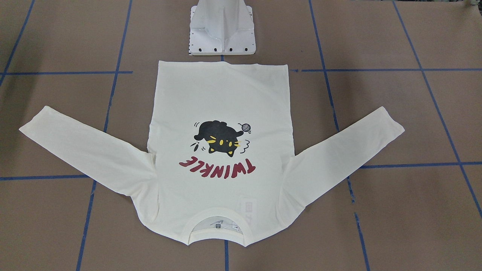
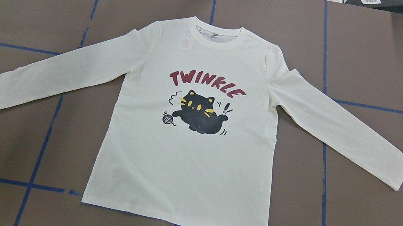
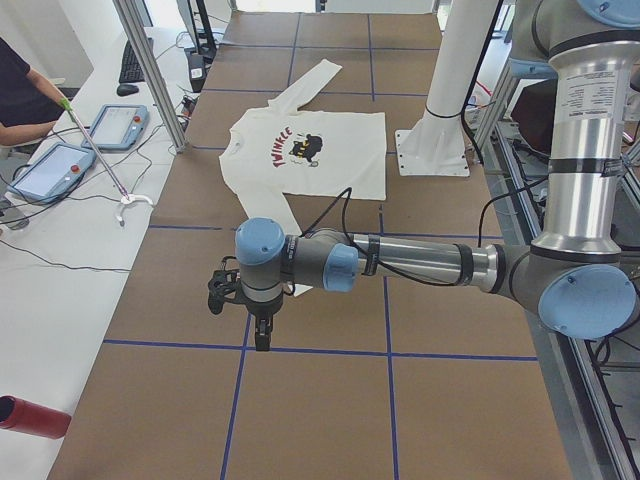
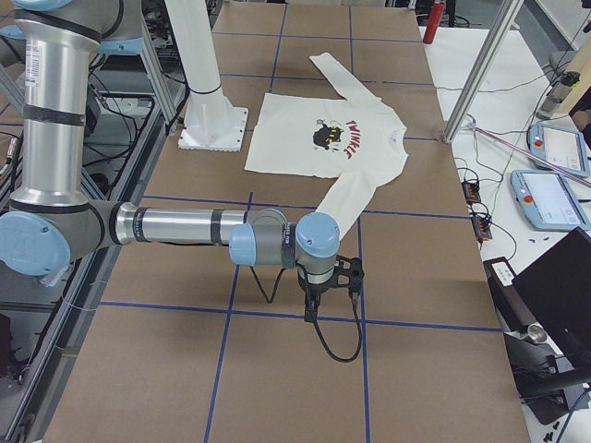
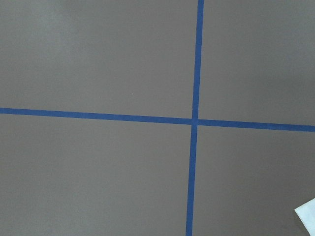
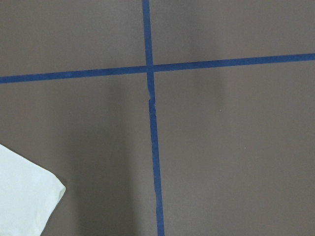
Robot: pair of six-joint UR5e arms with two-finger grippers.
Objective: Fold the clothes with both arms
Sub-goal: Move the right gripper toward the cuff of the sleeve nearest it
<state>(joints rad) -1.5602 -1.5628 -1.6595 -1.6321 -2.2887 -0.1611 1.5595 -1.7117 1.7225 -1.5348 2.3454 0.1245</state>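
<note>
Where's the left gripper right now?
In the exterior left view, the left gripper hangs over bare table just past the cuff of the shirt's near sleeve, above a blue tape crossing.

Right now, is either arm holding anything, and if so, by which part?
Nothing is held. The T-shirt lies flat on the table, print up. The left gripper and right gripper hang over bare table, clear of it.
</note>
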